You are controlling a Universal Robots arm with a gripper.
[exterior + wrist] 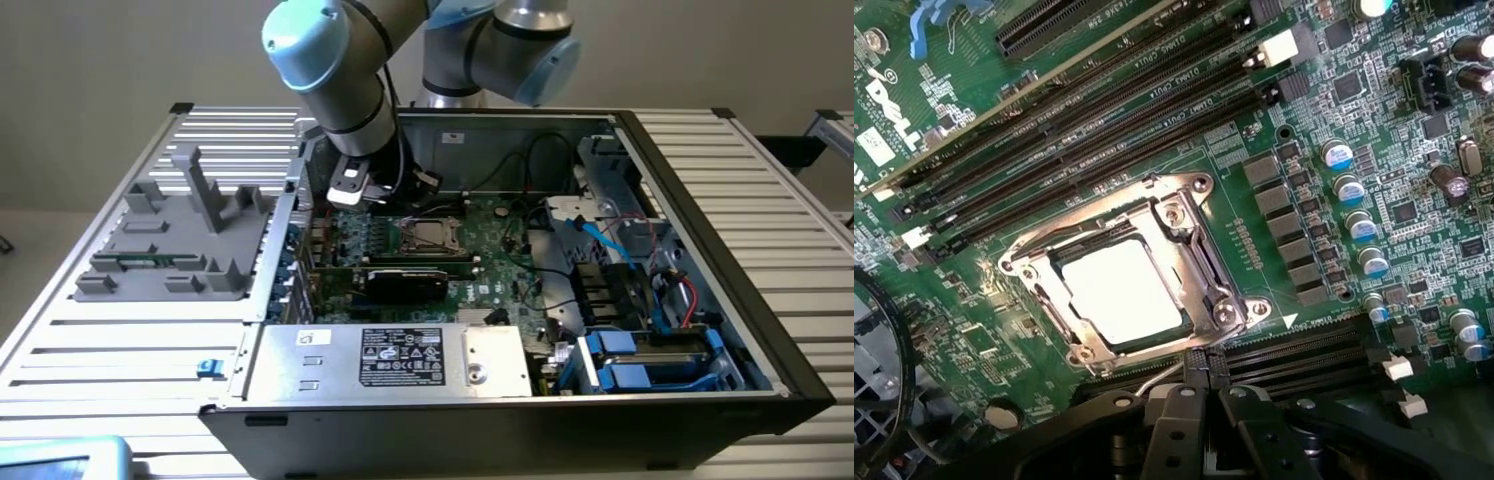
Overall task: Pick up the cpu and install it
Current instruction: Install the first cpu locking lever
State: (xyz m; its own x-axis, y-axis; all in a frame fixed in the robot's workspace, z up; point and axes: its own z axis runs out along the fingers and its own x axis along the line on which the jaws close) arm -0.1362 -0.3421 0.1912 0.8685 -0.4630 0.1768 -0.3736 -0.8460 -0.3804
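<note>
slatted table [787, 190] w/ open pc case [534, 440], cpu [1124, 295] in socket [1206, 240]

Exterior overlooks whole case [507, 430]; wrist close above socket [1204, 270].

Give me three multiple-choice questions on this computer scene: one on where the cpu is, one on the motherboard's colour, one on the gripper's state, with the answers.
1. Where is the cpu?
A) inside the metal-framed socket
B) on the floor
C) between the gripper's fingers

2. What colour is the motherboard?
A) red
B) green
C) white

3. How is the gripper?
A) wide open
B) shut on the cpu
C) shut, empty

Answers: 1 A, the shiny square lies within the frame; 2 B, green shows among the components; 3 C, its fingers meet with nothing between them.
</note>
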